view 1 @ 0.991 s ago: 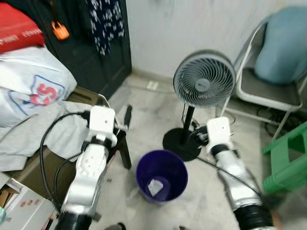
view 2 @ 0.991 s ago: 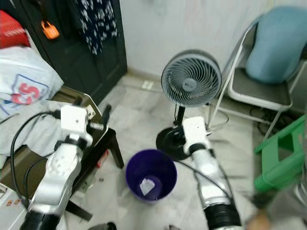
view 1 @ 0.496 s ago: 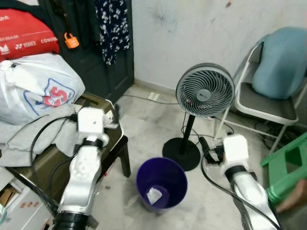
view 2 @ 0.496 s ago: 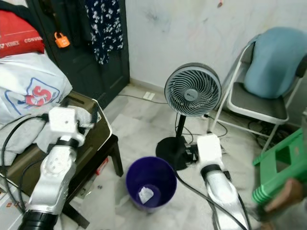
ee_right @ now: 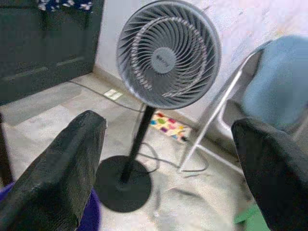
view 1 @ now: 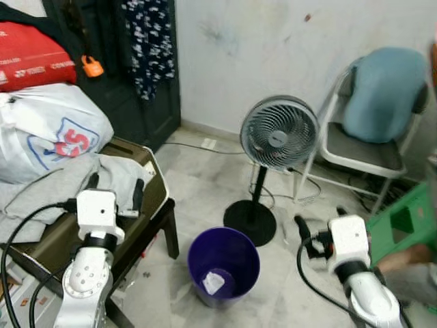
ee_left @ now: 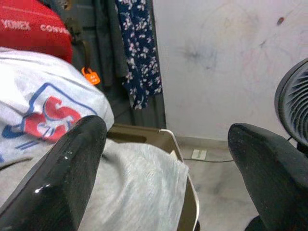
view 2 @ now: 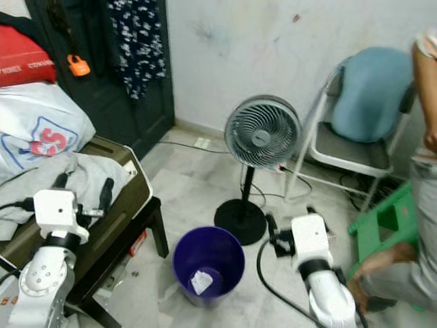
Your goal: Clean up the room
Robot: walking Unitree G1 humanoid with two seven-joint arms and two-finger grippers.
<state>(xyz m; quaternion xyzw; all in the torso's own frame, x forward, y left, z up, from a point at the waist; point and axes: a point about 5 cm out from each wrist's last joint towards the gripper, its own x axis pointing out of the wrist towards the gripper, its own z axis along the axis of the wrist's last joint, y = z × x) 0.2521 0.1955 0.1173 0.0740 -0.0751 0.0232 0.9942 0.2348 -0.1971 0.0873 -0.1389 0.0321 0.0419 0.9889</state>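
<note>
Purple bin [view 1: 224, 264] sits on the floor at 6 o'clock from the fan [view 1: 278, 132], crumpled paper [view 1: 213, 282] inside. Left gripper [view 1: 115, 190] hovers over grey cloth [view 1: 65, 184] on the desk [view 1: 153, 198], jaws spread. Right gripper [view 1: 321, 224] at bin's 3 o'clock, jaws spread, empty.

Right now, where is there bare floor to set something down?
Bare marble lies between the dark low table and the fan, toward the door. Crowded: around the purple bin, fan base, folding chair cables and green stool. Tabletop is piled with grey cloth.
</note>
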